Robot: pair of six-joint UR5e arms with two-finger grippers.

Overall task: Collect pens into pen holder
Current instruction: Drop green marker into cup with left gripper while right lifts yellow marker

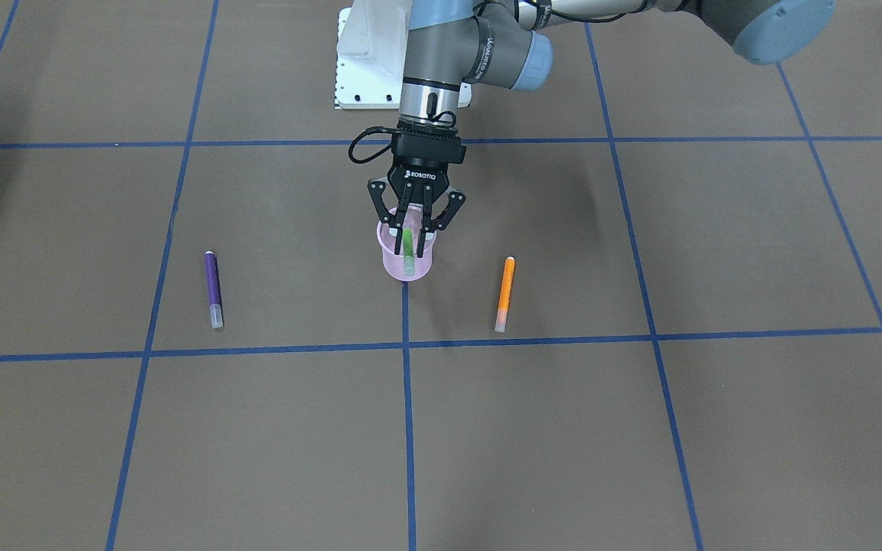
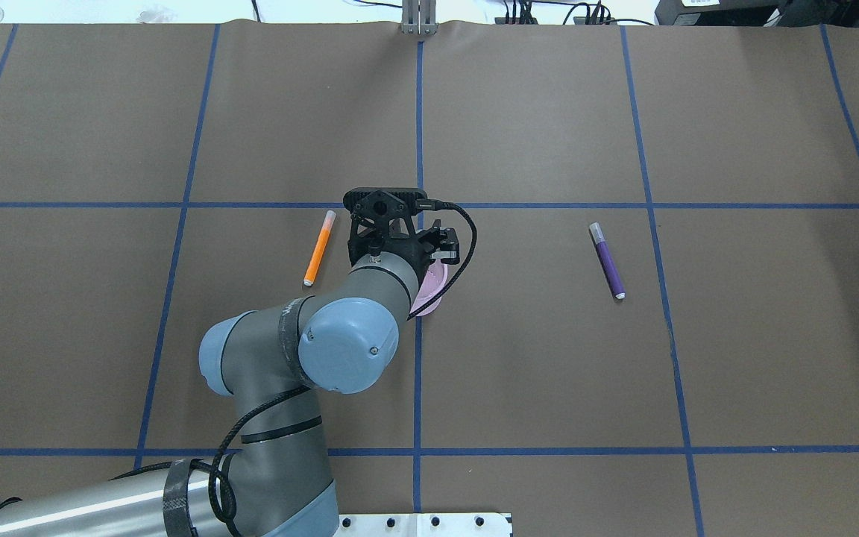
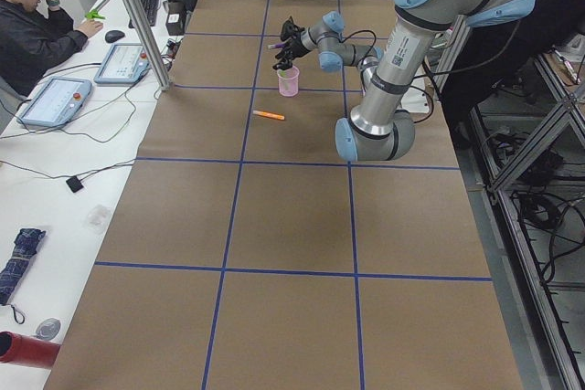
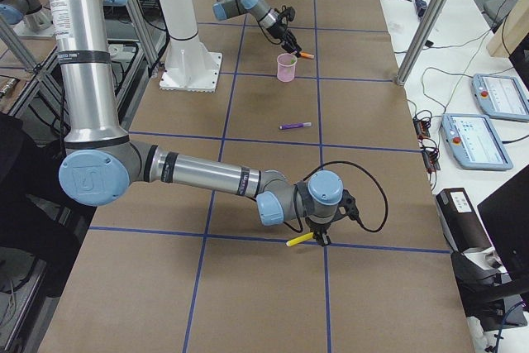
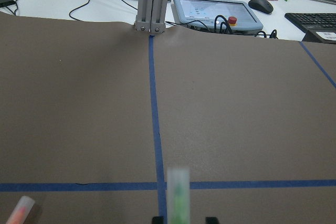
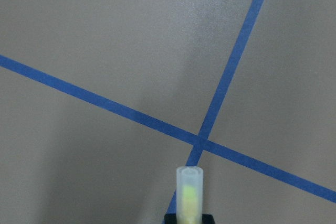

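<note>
The front-facing camera looks steeply down across the table [image 1: 640,444], the overhead one looks from the opposite side — both hold the pen holder [image 1: 407,264] near mid-frame — while both wrist cameras sit close to the surface.

The pen holder [image 1: 391,259], a small pink see-through cup, stands upright at the centre of the front-facing view, on a blue tape line of the counter [image 1: 563,428]. The green pen [image 1: 408,246] is inside it, leaning slightly, its whitish cap down near the cup's bottom. The purple pen [image 1: 213,287] lies flat well left of the cup, with its cap toward the bottom of the frame. The orange pen [image 1: 505,291] lies flat to the right of the cup, cap also toward the bottom. A fourth, yellow pen [image 6: 189,195] with a translucent cap is pinched in the right end effector [image 4: 317,239], lower middle of the right-side view.
</note>
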